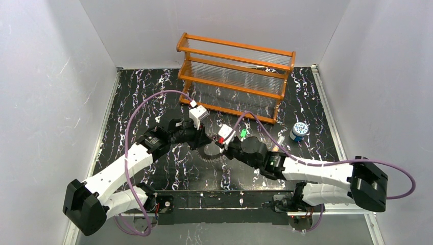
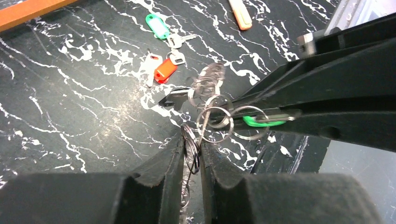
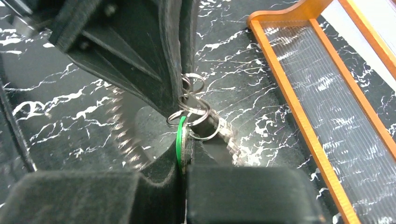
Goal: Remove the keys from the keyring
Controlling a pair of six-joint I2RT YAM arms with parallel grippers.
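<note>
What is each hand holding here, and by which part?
The left hand pinches the keyring's dark spiral coil band; the right hand clamps the green-headed key by its plastic head.

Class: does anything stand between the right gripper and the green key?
Nothing visible does: the right gripper is shut on the green key, and the left gripper pinches the spiral coil band of the same bunch.
</note>
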